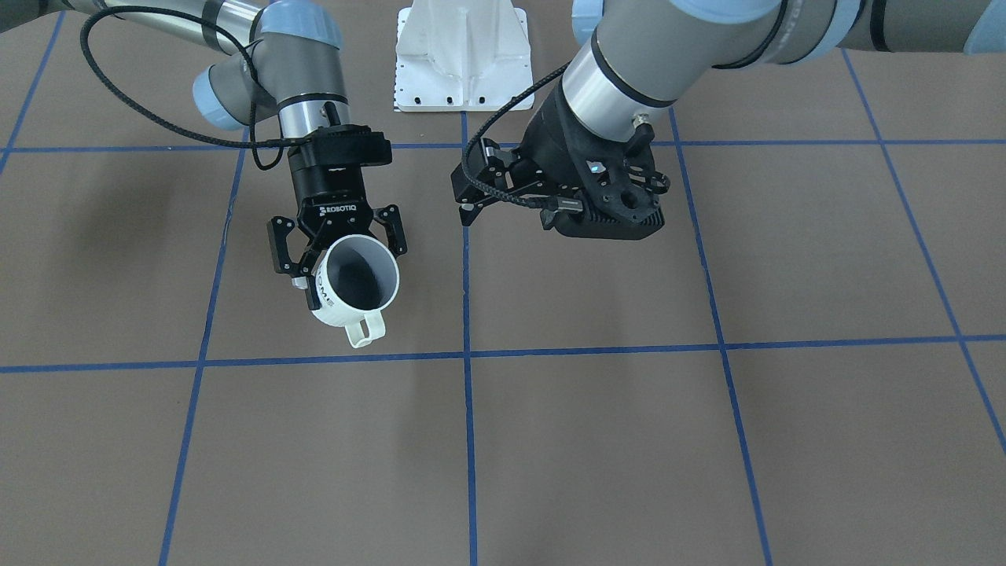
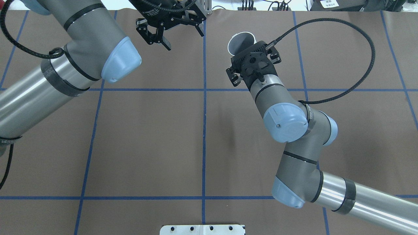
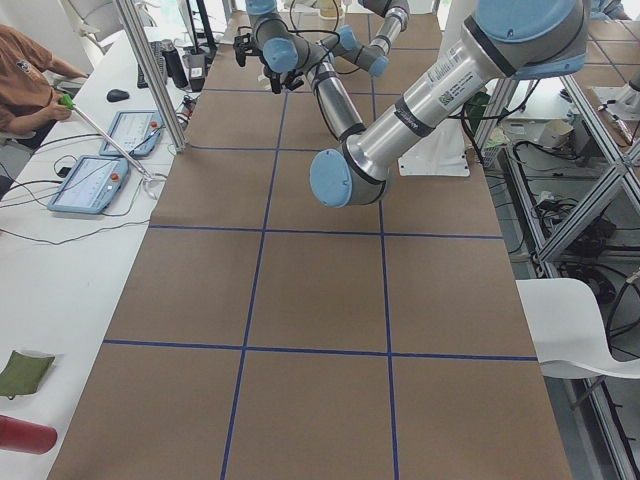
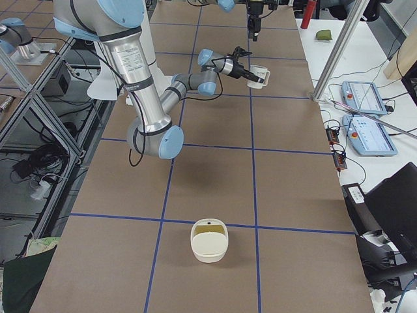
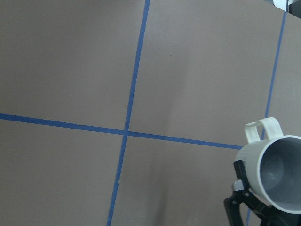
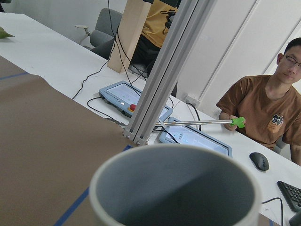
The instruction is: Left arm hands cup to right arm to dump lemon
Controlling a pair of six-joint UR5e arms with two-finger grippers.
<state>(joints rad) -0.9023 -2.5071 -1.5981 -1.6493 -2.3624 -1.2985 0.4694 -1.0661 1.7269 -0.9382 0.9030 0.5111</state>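
Observation:
My right gripper point(image 1: 346, 271) is shut on the white cup point(image 1: 355, 283) and holds it tilted above the table, its grey mouth turned up and away from the robot and its handle point(image 1: 366, 330) pointing away from the robot too. The cup also shows in the overhead view point(image 2: 241, 41), the left wrist view point(image 5: 275, 174), the right wrist view point(image 6: 174, 188) and the exterior right view point(image 4: 259, 74). No lemon shows inside the cup. My left gripper point(image 2: 184, 40) is open and empty, apart from the cup on its right side.
A white bowl point(image 4: 209, 240) with a yellowish inside sits on the table toward its right end. The white robot base point(image 1: 464, 55) is at the back. An aluminium post point(image 6: 160, 80), teach pendants point(image 4: 361, 98) and a seated operator point(image 6: 277, 117) are beyond the table's far edge.

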